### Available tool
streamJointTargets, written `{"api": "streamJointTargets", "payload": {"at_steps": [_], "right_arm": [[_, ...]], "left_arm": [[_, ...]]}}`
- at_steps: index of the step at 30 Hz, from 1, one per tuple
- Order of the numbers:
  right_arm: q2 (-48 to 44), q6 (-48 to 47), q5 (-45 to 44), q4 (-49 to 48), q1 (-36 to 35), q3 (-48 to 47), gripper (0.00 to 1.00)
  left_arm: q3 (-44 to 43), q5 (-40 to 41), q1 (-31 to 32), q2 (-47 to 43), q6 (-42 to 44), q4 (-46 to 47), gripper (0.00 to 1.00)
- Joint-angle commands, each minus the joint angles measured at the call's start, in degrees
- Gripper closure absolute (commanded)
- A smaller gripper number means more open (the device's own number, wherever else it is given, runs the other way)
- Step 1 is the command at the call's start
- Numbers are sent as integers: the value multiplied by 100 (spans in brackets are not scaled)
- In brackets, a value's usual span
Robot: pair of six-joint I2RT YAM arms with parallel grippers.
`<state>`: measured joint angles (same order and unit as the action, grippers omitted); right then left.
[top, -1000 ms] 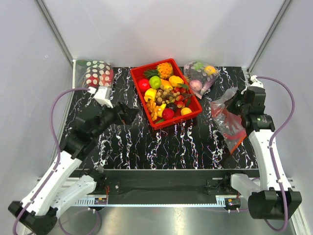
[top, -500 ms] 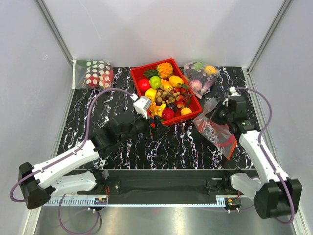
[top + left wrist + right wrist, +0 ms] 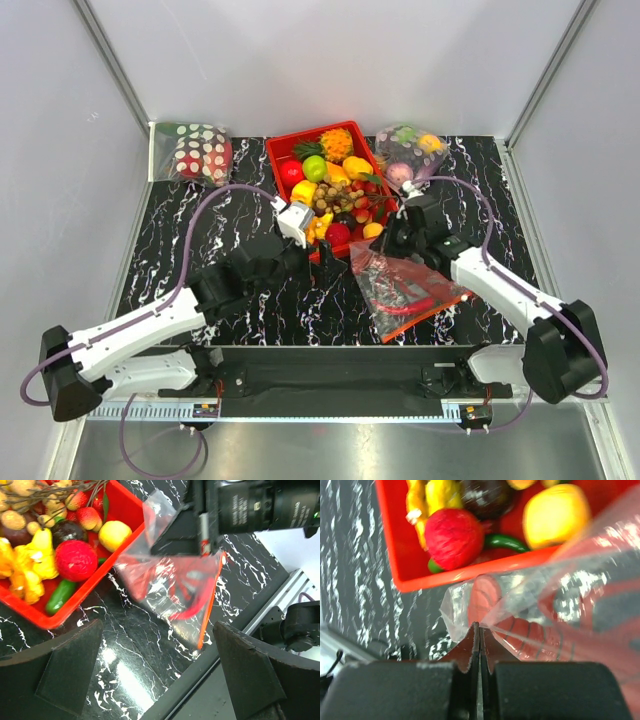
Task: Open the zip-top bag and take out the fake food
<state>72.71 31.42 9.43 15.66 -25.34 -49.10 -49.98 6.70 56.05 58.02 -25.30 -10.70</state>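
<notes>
Moved: both arms swung to centre of black marbled table point(image 3: 340, 305), and the bag came along from the right side. Red plastic tray point(image 3: 390, 540) of fake fruit sits just behind. Clear crinkly zip-top bag point(image 3: 400, 290) with orange-red strip, corner clamped in right gripper point(image 3: 479, 630). Left gripper point(image 3: 157, 625) spread wide, facing bag, not touching. Red plastic fake food point(image 3: 405, 297) inside bag.
</notes>
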Motion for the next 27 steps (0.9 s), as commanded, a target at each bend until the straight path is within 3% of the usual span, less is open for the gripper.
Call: {"api": "streamJointTargets", "payload": {"at_steps": [1,3,4,5,6,11,13,15,20,24,27], "right_arm": [[164,250,94,-564,-444,-275,100],[296,268,182,-661,-611,-319,98],[340,233,234,-652,-621,-363,91],[393,198,208,-548,-621,-459,81],[385,137,121,-425,-621,-521,54],[-176,-381,-906,480,-612,-768,3],[-423,-461,-1581,692,-569,-706,0],[-731,-549,-1725,912,-376,-505,0],[-1205,-286,-1014,957,853,277,0],[-1189,-128,-1084,834,1100,673,0],[-917,-40,-646,623,1451,893,0]], "left_arm": [[85,288,160,139,139,200,1],[111,411,301,271,157,235,1],[111,463,397,315,166,252,1],[128,533,450,394,166,279,1],[172,552,494,438,157,340,1],[497,543,714,649,-10,577,1],[716,473,758,684,-97,770,1],[849,324,793,737,-133,1042,1],[1034,156,1065,1105,-116,1570,1],[1016,-54,1215,1641,-177,1877,1],[1095,-370,1268,1976,-317,2317,1]]}}
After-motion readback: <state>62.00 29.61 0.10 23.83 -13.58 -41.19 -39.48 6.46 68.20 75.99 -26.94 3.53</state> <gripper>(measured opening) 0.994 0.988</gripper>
